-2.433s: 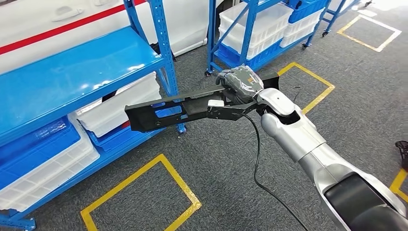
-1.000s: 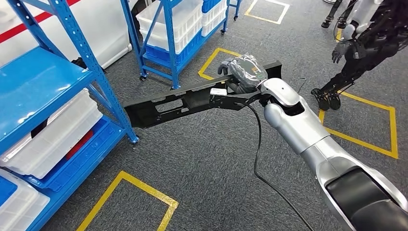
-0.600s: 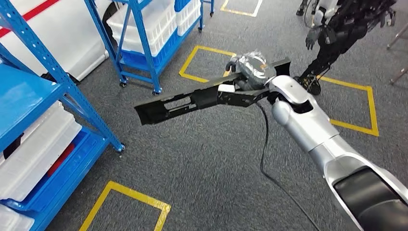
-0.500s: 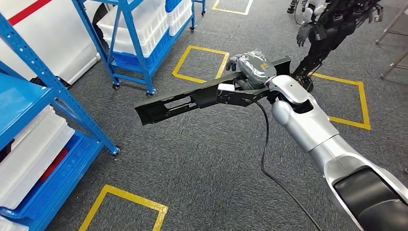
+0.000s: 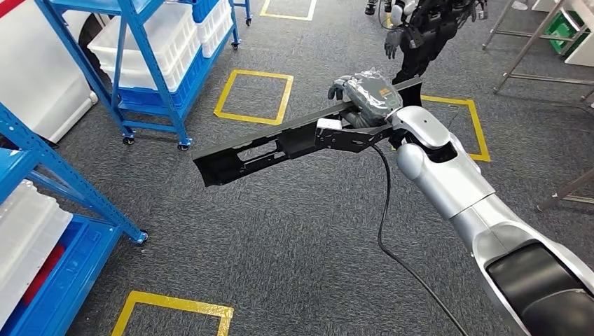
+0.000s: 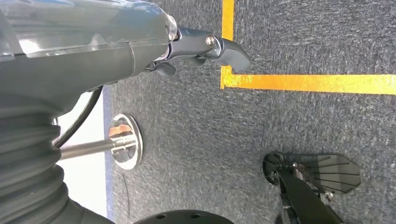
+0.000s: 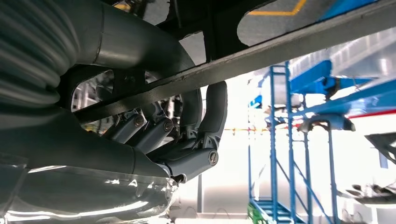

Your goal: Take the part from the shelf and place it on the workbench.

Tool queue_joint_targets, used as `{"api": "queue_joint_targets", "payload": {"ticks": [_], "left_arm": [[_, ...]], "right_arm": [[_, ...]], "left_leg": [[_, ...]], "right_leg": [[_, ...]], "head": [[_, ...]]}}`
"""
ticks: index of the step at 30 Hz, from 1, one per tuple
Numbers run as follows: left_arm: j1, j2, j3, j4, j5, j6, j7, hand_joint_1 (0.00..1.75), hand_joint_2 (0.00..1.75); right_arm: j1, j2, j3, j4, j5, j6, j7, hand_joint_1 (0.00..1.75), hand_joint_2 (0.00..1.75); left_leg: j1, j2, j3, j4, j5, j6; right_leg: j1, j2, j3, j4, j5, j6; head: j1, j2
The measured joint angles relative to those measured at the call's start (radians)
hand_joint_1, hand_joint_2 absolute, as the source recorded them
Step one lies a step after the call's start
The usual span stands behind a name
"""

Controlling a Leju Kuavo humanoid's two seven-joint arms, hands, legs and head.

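Head view. The right hand (image 5: pixel 364 94) grips a long black part (image 5: pixel 280 143) near one end; the part is held in the air over the grey carpet (image 5: pixel 280 238), roughly level, its free end reaching toward the robot's left. The silver right arm (image 5: pixel 448 178) comes in from the lower right, and a black cable (image 5: pixel 382 224) hangs from the wrist toward the floor. A blue rack (image 5: pixel 140 63) with white bins (image 5: pixel 150 35) stands on casters at upper left; the corner of a second blue rack (image 5: pixel 63 182) holding a white bin occupies the lower left. Yellow tape squares (image 5: pixel 253 96) mark the carpet. A dark humanoid robot (image 5: pixel 424 31) stands at the top edge, beyond the held part.

Left wrist view. The left hand (image 6: pixel 201 46) hangs over the carpet with its fingers (image 6: pixel 229 49) held open and nothing in them. A yellow tape line (image 6: pixel 308 83) crosses the floor beyond the fingertips. A round metal foot (image 6: pixel 123 141) rests on the carpet.

Right wrist view. The fingers (image 7: pixel 212 112) of the right hand wrap up and over the edge of the black part (image 7: pixel 289 46), seen here from underneath, clamping it against the palm. Blue rack frames (image 7: pixel 289 140) stand blurred and backlit behind.
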Motion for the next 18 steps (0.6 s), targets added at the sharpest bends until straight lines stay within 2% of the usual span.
{"api": "queue_joint_targets", "payload": {"ticks": [1, 2, 3, 5, 6, 7, 8, 10, 12, 14, 15, 16, 17, 18], "left_arm": [[0.001, 0.000, 0.000, 0.000, 0.001, 0.000, 0.000, 0.00, 1.75], [0.001, 0.000, 0.000, 0.000, 0.002, 0.000, 0.001, 0.00, 1.75], [0.001, 0.000, 0.000, 0.000, 0.003, 0.001, 0.001, 0.00, 1.75], [0.000, 0.000, 0.000, 0.000, 0.004, 0.001, 0.001, 0.00, 1.75], [-0.001, 0.000, 0.000, 0.000, 0.005, 0.001, 0.001, 0.00, 1.75], [-0.001, 0.000, 0.000, 0.000, 0.005, 0.001, 0.001, 0.00, 1.75], [-0.002, 0.000, 0.000, 0.000, 0.006, 0.000, 0.001, 0.00, 1.75], [-0.003, 0.000, 0.000, 0.000, 0.006, 0.000, 0.002, 0.00, 1.75], [-0.004, 0.000, 0.000, 0.000, 0.007, 0.000, 0.002, 0.00, 1.75], [-0.003, 0.000, 0.000, 0.000, 0.008, 0.000, 0.003, 0.00, 1.75], [-0.001, 0.000, 0.000, 0.000, 0.008, -0.001, 0.003, 0.00, 1.75], [0.001, 0.000, 0.000, 0.000, 0.008, -0.001, 0.003, 0.00, 1.75], [0.002, 0.000, 0.000, 0.000, 0.008, -0.002, 0.004, 0.00, 1.75], [0.002, 0.000, 0.000, 0.000, 0.008, -0.002, 0.004, 0.00, 1.75]], "right_arm": [[0.001, 0.000, 0.000, 0.001, -0.002, 0.004, 0.000, 1.75, 1.75], [0.000, 0.000, 0.000, 0.001, -0.004, 0.007, 0.000, 1.75, 1.75], [-0.001, 0.000, 0.000, 0.002, -0.006, 0.009, 0.000, 1.75, 1.75], [-0.007, 0.001, 0.000, 0.002, -0.010, 0.009, 0.000, 1.75, 1.75], [-0.010, 0.001, 0.000, 0.002, -0.011, 0.008, 0.000, 1.75, 1.75], [-0.011, 0.002, 0.000, 0.002, -0.012, 0.008, 0.000, 1.75, 1.75], [-0.012, 0.003, 0.000, 0.002, -0.013, 0.007, 0.000, 1.75, 1.75], [-0.012, 0.003, 0.000, 0.001, -0.013, 0.006, 0.000, 1.75, 1.75], [-0.015, 0.006, 0.001, 0.001, -0.014, 0.005, 0.001, 1.75, 1.75], [-0.015, 0.010, 0.002, 0.000, -0.014, 0.004, 0.002, 1.75, 1.75], [-0.014, 0.012, 0.003, 0.001, -0.014, 0.004, 0.002, 1.75, 1.75], [-0.013, 0.013, 0.004, 0.001, -0.014, 0.004, 0.002, 1.75, 1.75], [-0.012, 0.015, 0.005, 0.001, -0.014, 0.004, 0.002, 1.75, 1.75], [-0.011, 0.015, 0.006, 0.001, -0.014, 0.004, 0.002, 1.75, 1.75]], "left_leg": [[-0.001, 0.011, -0.001, 0.001, -0.001, 0.000], [-0.002, 0.022, -0.001, 0.001, -0.002, 0.000], [-0.002, 0.033, -0.001, 0.002, -0.003, -0.002], [-0.005, 0.051, 0.001, 0.007, -0.009, -0.009], [-0.007, 0.058, 0.001, 0.010, -0.012, -0.014], [-0.009, 0.065, 0.002, 0.011, -0.015, -0.019], [-0.011, 0.073, 0.003, 0.011, -0.017, -0.024], [-0.009, 0.082, 0.007, 0.013, -0.024, -0.034], [-0.005, 0.049, -0.012, 0.064, -0.061, -0.044], [-0.003, 0.005, -0.073, 0.196, -0.127, -0.049], [-0.003, -0.003, -0.107, 0.264, -0.151, -0.050], [-0.003, -0.007, -0.128, 0.304, -0.157, -0.051], [-0.003, -0.009, -0.133, 0.306, -0.143, -0.049], [-0.002, -0.012, -0.118, 0.264, -0.109, -0.047]], "right_leg": [[-0.002, -0.005, -0.013, 0.029, -0.004, 0.001], [-0.003, -0.009, -0.006, 0.019, 0.010, 0.002], [-0.003, -0.016, 0.023, -0.032, 0.039, 0.002], [0.001, -0.050, 0.102, -0.176, 0.089, -0.004], [0.006, -0.062, 0.127, -0.223, 0.100, -0.009], [0.010, -0.068, 0.138, -0.246, 0.101, -0.014], [0.014, -0.062, 0.137, -0.247, 0.100, -0.019], [0.011, -0.040, 0.138, -0.252, 0.103, -0.029], [0.005, -0.023, 0.143, -0.258, 0.107, -0.040], [0.004, -0.005, 0.143, -0.259, 0.108, -0.047], [0.005, 0.006, 0.142, -0.258, 0.108, -0.048], [0.005, 0.018, 0.142, -0.257, 0.109, -0.049], [0.006, 0.032, 0.141, -0.255, 0.108, -0.049], [0.006, 0.045, 0.141, -0.253, 0.108, -0.048]], "head": [[0.000, 0.000], [0.000, 0.000], [0.000, 0.000], [0.000, 0.000], [0.000, 0.000], [0.000, 0.000], [0.000, 0.000], [0.000, 0.000], [0.000, 0.000], [0.000, 0.000], [0.000, 0.000], [0.000, 0.000], [0.000, 0.000], [0.000, 0.000]]}}
